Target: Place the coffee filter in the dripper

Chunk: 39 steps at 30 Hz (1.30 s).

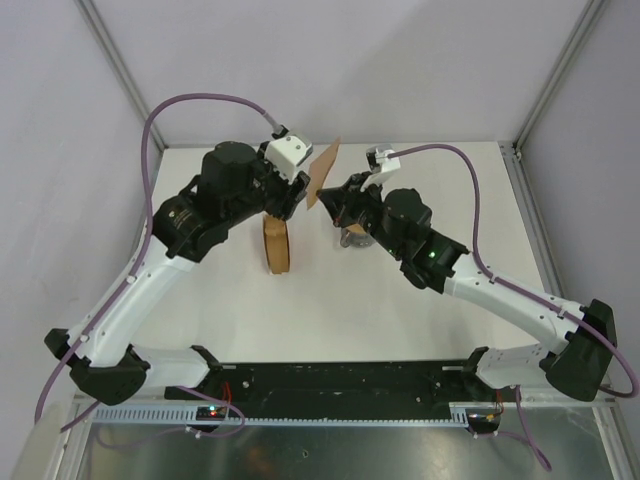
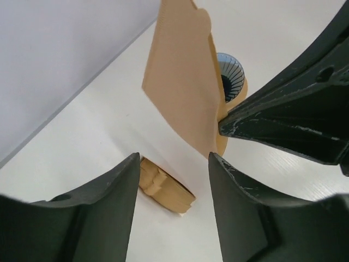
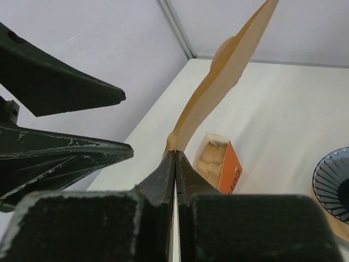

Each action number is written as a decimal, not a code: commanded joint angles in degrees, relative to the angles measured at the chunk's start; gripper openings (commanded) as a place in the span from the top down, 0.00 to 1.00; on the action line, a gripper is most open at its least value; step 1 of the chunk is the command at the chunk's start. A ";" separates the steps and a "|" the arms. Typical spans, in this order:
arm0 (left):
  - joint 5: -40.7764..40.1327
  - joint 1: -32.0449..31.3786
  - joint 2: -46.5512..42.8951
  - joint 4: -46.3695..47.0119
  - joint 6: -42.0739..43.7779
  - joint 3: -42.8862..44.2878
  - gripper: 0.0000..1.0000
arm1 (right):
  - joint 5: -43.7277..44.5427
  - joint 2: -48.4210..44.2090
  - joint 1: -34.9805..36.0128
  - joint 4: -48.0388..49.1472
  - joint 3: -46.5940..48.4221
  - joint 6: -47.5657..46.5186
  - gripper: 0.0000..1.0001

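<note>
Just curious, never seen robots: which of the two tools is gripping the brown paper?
The right tool, shut on the filter's lower edge. The left tool stands open beside it, holding nothing.

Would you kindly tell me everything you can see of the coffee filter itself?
The coffee filter is a folded, two-layer pocket of tan-brown paper, fan-shaped, with straight sides and a small rounded tab on its upper edge. It looks flat, only slightly bowed. It is held upright in the air, not yet in the dripper. Only the right gripper touches it, shut on its lower corner. The left gripper is open and clear of it.
</note>
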 commanded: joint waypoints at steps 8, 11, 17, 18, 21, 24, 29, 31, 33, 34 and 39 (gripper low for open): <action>9.01 1.15 0.45 1.63 -5.27 4.65 0.41 | -7.36 0.28 0.64 5.50 0.25 -2.90 1.00; 11.19 1.18 0.64 1.65 -5.18 4.27 0.47 | -7.97 0.16 0.77 5.60 0.25 -3.02 1.00; 12.27 1.19 1.28 1.63 -4.73 3.80 0.56 | -8.78 0.15 1.00 6.47 0.29 -3.22 1.00; 12.23 1.21 1.25 1.65 -4.62 3.69 0.59 | -8.78 0.05 1.01 6.43 0.27 -3.23 1.00; 12.19 1.17 1.12 1.67 -4.45 2.91 0.65 | -8.88 -0.18 1.02 6.44 0.25 -3.46 1.00; 13.02 1.16 0.92 1.58 -4.30 2.54 0.75 | -9.06 -0.23 1.02 6.67 0.25 -3.66 1.00; 15.04 1.21 0.69 1.54 -4.96 2.35 0.87 | -9.03 -0.33 0.89 6.99 0.25 -3.80 1.00; 14.57 1.20 0.42 1.44 -5.15 2.09 0.82 | -8.76 -0.54 0.78 6.72 0.25 -3.78 1.00; 13.50 1.17 0.09 1.38 -4.87 2.00 0.77 | -8.40 -0.86 0.62 6.12 0.25 -3.88 1.00; 13.06 1.15 -0.15 1.35 -4.52 2.00 0.77 | -8.28 -0.95 0.56 5.90 0.25 -3.92 1.00; 12.63 1.28 -0.76 1.01 -3.88 1.18 0.77 | -8.59 -0.85 0.39 6.16 0.25 -4.03 1.00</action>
